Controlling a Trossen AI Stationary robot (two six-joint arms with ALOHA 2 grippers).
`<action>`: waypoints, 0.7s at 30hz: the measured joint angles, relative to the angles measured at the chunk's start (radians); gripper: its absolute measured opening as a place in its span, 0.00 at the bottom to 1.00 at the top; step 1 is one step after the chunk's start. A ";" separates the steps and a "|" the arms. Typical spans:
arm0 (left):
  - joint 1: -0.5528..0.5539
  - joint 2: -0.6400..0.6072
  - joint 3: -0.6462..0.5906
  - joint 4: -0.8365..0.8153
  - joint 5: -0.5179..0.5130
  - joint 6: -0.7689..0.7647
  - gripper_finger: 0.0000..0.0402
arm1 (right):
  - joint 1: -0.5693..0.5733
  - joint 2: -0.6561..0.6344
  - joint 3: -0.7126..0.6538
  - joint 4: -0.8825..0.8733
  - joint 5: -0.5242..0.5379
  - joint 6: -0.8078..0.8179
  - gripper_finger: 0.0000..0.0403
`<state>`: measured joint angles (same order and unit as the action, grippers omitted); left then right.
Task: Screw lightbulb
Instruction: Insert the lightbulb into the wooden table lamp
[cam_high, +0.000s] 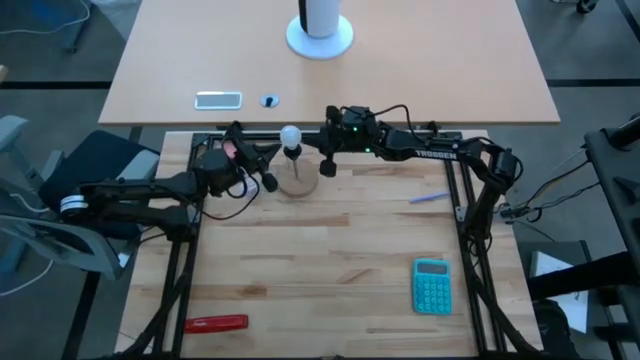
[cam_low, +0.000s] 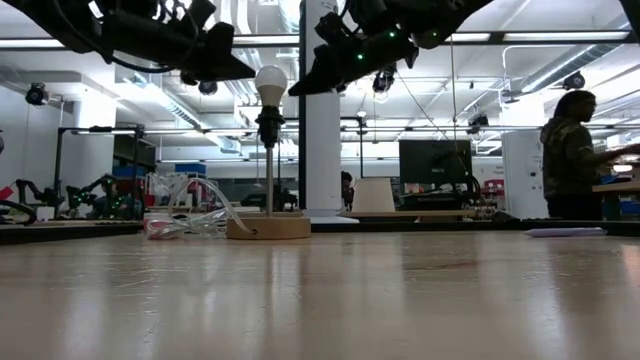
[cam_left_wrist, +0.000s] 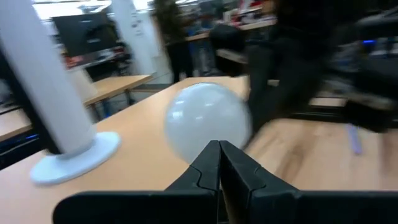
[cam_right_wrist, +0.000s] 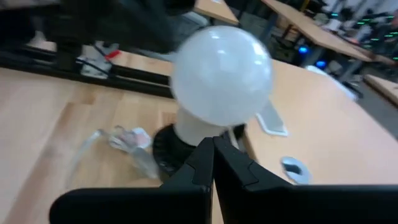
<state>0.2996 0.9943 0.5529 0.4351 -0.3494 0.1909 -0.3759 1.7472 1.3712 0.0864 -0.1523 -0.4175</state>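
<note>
Left gripper (cam_high: 268, 181): fingers pressed together, nothing between them, tips just beside the lamp stand on its left. In the left wrist view the two matte black fingers (cam_left_wrist: 205, 171) meet in a flat seam, with the lightbulb (cam_left_wrist: 207, 122) right behind the tips.

Right gripper (cam_high: 327, 168): also pressed together and empty, just right of the stand. White lettering "TROSSEN" reads along the right arm (cam_high: 435, 153), and a green LED glows near its wrist.

The lightbulb (cam_high: 291, 134) is a smooth, frosted white globe seated upright in a black socket (cam_right_wrist: 166, 149) atop a thin metal stem (cam_low: 268, 178), between the two grippers. Neither touches it. The stem rises from a round, flat wooden base (cam_low: 268, 228), light grain.

A coiled clear lamp cord (cam_low: 185, 215) lies beside the base.

Table (cam_high: 320, 300): pale butcher-block wood planks, framed by black rails.

Farther out: a teal calculator (cam_high: 432, 284) with a grid of keys, labels too small to read; a red flat tool (cam_high: 216, 324) near the front left edge; a thin lilac stick (cam_high: 424, 198).

On the rear desk stands a white cylinder on a round base (cam_high: 320, 30).
</note>
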 joint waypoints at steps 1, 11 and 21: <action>0.000 0.000 0.000 -0.001 0.027 0.000 0.00 | -0.002 0.000 0.000 0.005 0.020 -0.005 0.01; 0.003 0.028 0.000 -0.004 -0.034 0.014 0.00 | -0.019 0.003 0.000 0.083 -0.013 -0.011 0.01; 0.006 0.032 0.000 -0.003 -0.078 0.015 0.00 | -0.011 0.004 0.000 0.067 -0.117 0.010 0.01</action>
<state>0.3054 1.0260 0.5529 0.4324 -0.4272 0.2054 -0.3867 1.7512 1.3712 0.1529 -0.2692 -0.4077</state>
